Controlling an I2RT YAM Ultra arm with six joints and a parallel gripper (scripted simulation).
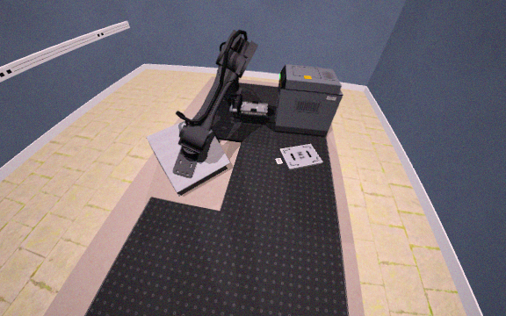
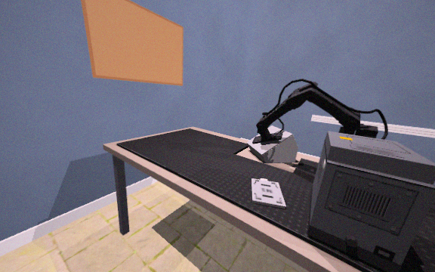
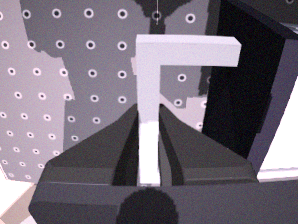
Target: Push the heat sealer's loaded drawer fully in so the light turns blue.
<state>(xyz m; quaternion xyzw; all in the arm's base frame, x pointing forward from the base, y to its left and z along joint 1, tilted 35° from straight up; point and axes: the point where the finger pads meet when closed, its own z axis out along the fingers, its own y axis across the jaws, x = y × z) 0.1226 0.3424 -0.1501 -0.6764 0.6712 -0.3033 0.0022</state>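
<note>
The heat sealer (image 1: pixel 307 103) (image 2: pixel 368 200) stands upright at the far end of the mat. Its light (image 1: pixel 280 76) shows green in the top view. The drawer (image 3: pixel 277 100) is pulled out on the sealer's left side. Its pale load (image 1: pixel 257 107) is small in the top view; how the sheet and sealing frame lie on the plate cannot be told. A white bracket-shaped handle (image 3: pixel 187 50) sticks out in front of the drawer's dark front. My gripper (image 3: pixel 148 113) is shut on the handle's long bar, one finger on each side. The exterior view hides the drawer behind the sealer.
A white marked plate (image 1: pixel 301 162) (image 2: pixel 267 201) lies on the black mat (image 1: pixel 253 228) (image 2: pixel 187 160), in front of the sealer in the top view, with a small white tab beside it. The arm's base stands on a tilted pale block (image 1: pixel 165 149) (image 2: pixel 278 151) at the table's side.
</note>
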